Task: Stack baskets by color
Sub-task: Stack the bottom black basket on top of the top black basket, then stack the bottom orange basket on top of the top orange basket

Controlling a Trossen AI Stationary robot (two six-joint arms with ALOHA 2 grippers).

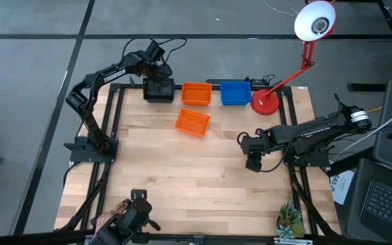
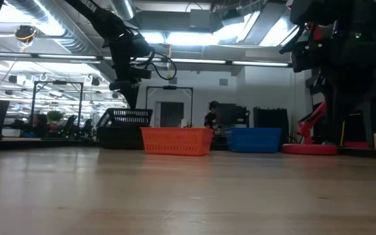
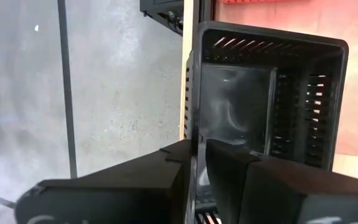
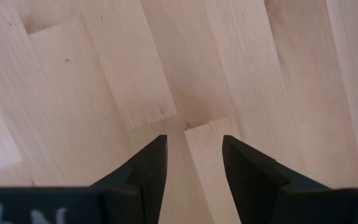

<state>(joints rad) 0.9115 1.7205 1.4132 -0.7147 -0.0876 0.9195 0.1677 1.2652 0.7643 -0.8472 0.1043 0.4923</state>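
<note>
A black basket (image 1: 158, 90) stands at the table's far left on another black one; in the low view the upper one (image 2: 126, 117) sits tilted in the lower (image 2: 119, 138). My left gripper (image 1: 156, 76) reaches down onto its far wall. To its right in the far row stand an orange basket (image 1: 196, 93) and a blue basket (image 1: 235, 92). Another orange basket (image 1: 192, 122) lies alone, turned askew, a little nearer. My right gripper (image 1: 252, 162) hangs open over bare wood (image 4: 194, 146) at the right. My left gripper (image 3: 199, 152) has the upper black basket's side wall (image 3: 194, 134) between its fingers, one finger (image 3: 173, 168) outside and the other (image 3: 229, 165) inside the hollow. The fingers slant down from above. The basket rests tilted in the black one beneath it.
A red lamp base (image 1: 265, 102) stands just right of the blue basket, its arm rising to a white head (image 1: 315, 20). A small plant (image 1: 290, 219) sits at the near right corner. A dark device (image 1: 136, 216) is at the near left edge.
</note>
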